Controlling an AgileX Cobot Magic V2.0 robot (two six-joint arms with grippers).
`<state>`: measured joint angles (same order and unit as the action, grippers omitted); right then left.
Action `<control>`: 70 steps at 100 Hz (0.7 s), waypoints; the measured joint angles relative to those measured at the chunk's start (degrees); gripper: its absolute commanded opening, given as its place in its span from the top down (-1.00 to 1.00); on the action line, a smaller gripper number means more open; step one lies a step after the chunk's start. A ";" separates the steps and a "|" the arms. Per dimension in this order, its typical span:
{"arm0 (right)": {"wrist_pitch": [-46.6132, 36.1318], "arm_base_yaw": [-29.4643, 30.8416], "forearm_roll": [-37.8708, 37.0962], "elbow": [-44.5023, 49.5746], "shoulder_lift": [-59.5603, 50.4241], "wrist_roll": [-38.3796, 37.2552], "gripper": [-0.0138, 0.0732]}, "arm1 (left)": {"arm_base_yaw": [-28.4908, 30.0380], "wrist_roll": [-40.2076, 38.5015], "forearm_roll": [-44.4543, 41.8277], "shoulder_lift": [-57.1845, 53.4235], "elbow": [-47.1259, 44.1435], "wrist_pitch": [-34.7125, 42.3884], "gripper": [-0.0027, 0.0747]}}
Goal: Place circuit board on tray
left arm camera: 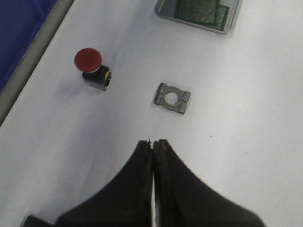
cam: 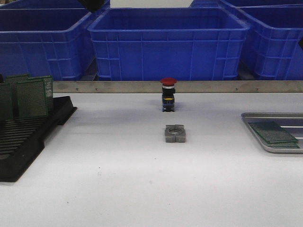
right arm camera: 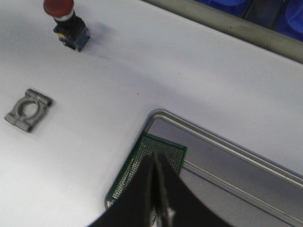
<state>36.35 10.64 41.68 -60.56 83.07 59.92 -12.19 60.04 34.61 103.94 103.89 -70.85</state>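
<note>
Circuit board (right arm camera: 156,158) under right end effector (right arm camera: 154,163)

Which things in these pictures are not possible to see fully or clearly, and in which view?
- Tray: front view, the right edge cuts it off.
- Circuit board in the tray: right wrist view, the right claw covers its near part.
- Black rack: front view, the left edge cuts it off.
- Boards in rack: too small to count.
- Left gripper: front view, the top edge cuts it off.

Left gripper (left arm camera: 153,144) fingers pressed together, tips at lower centre of frame. Right gripper (right arm camera: 154,158) same, closed, bottom centre, nothing held.
</note>
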 measured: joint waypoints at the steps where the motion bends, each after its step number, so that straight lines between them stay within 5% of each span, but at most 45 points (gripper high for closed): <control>1: 0.00 0.00 0.44 0.20 -0.24 -0.01 0.94 | 0.17 -0.19 0.00 -0.12 0.00 0.00 0.98; 31: -7.55 -3.41 12.51 9.03 -13.51 7.22 0.94 | 5.25 -2.97 0.60 -12.37 -8.25 5.62 0.98; 70: -14.87 -9.69 19.23 21.68 -33.71 10.59 0.94 | 5.37 -3.33 6.84 -39.78 -38.47 34.44 0.98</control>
<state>21.48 0.94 60.91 -38.88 49.36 70.50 -6.81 56.72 41.45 64.15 65.42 -36.41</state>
